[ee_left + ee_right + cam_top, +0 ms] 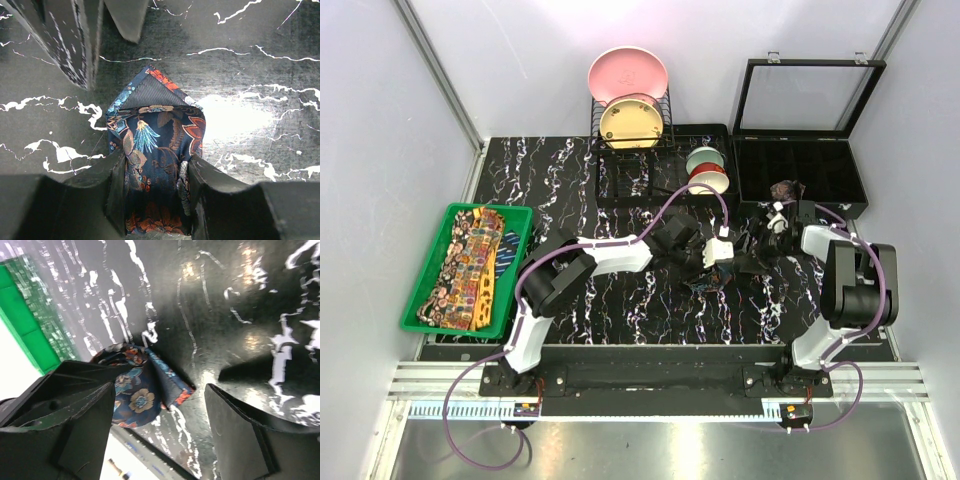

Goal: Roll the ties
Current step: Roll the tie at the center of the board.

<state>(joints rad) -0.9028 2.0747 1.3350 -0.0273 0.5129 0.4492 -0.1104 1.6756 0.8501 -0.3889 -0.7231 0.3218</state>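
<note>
A dark blue tie with orange and teal flowers (708, 283) lies rolled up on the black marble table, its pointed tip (150, 85) sticking out. My left gripper (712, 262) is shut on this tie (152, 135); both fingers press its sides in the left wrist view. My right gripper (757, 252) is open just to the right of it. In the right wrist view the tie (140, 390) sits between the spread fingers, close to the left finger (80, 430). Several yellow-orange paisley ties (470, 262) lie in a green basket (418, 290) at the left.
A black compartment box (800, 170) with its lid up stands at the back right, a brownish coil (786, 189) in its front row. A dish rack (632, 130) holds pink and yellow plates; stacked bowls (708, 168) sit beside it.
</note>
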